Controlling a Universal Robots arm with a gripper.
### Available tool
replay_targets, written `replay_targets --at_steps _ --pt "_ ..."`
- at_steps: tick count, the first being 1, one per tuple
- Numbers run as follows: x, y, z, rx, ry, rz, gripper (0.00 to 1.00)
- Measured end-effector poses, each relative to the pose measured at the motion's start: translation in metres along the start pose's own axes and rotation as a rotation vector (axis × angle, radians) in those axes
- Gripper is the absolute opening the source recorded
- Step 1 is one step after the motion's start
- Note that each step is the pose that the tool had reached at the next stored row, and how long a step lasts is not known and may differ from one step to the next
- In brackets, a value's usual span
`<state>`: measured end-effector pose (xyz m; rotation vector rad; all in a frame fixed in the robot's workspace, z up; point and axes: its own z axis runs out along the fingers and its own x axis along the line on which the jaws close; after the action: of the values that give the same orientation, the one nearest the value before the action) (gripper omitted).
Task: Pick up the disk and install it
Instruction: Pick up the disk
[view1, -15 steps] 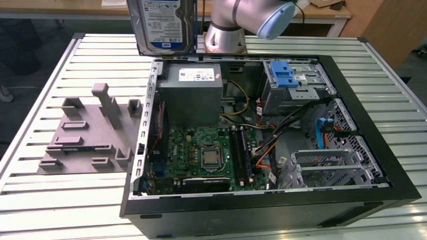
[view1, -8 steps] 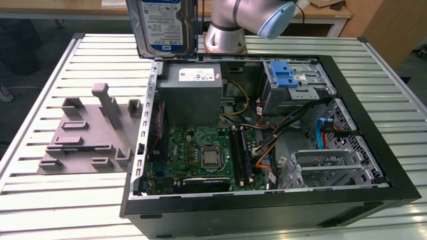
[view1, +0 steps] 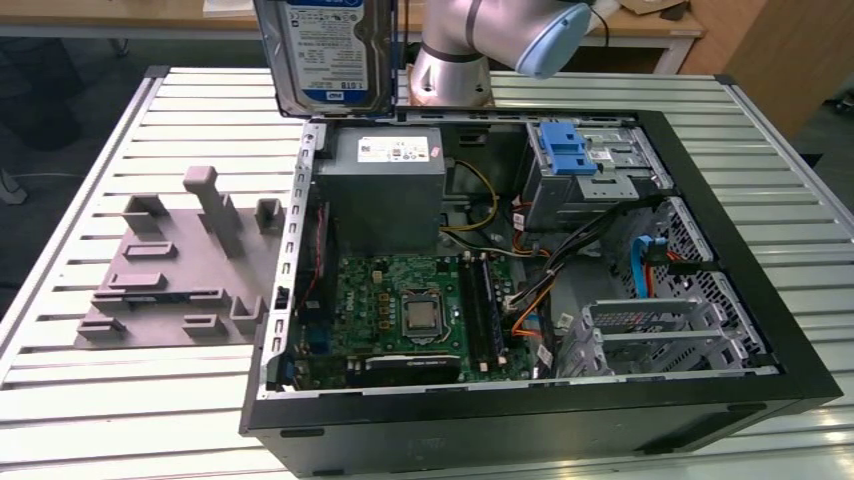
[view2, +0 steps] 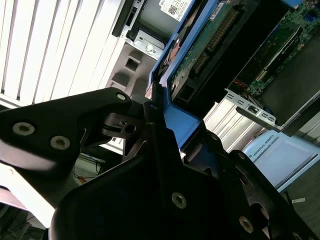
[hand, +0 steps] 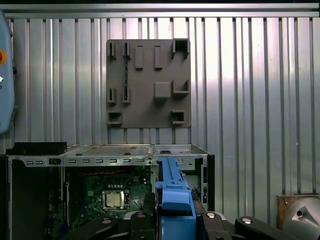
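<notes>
**Claw clamped on the disk over the open case**

Claw (view2: 165, 122) is clenched on the disk (view2: 200, 52): in both wrist views its black fingers (view2: 157, 135) press the blue caddy rail from either side, and the first wrist view shows that rail standing up between them (hand: 172, 192).

At the exterior view's left, a grey fixture plate (view1: 167, 265) with raised blocks and slots lies flat on the slatted white surface (view1: 80, 400), just beside the case. Next, at the far edge, the disk (view1: 327, 50) hangs upright with its white-and-blue label towards the camera, its lower edge over the far left corner of the open computer case (view1: 534, 410) (whether it touches the rim I cannot tell). Inside the case, the grey power supply (view1: 387, 185) sits directly below the disk, with the green motherboard (view1: 400, 310) nearer. The arm (view1: 454, 60) rises behind the case's far wall. Further towards the exterior view's right, the silver drive cage (view1: 587, 160) with its blue latch occupies the far right corner, cables trailing below it.
</notes>
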<state>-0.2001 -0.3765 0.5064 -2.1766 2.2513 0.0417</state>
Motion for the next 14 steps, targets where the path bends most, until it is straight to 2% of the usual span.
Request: replay_targets --at_steps 9,14 --pt "-0.0001 -0.0012 0.0 -0.0001 0.0 0.0 0.36" --pt "-0.0002 -0.0057 0.0 0.0 0.0 0.0 0.36"
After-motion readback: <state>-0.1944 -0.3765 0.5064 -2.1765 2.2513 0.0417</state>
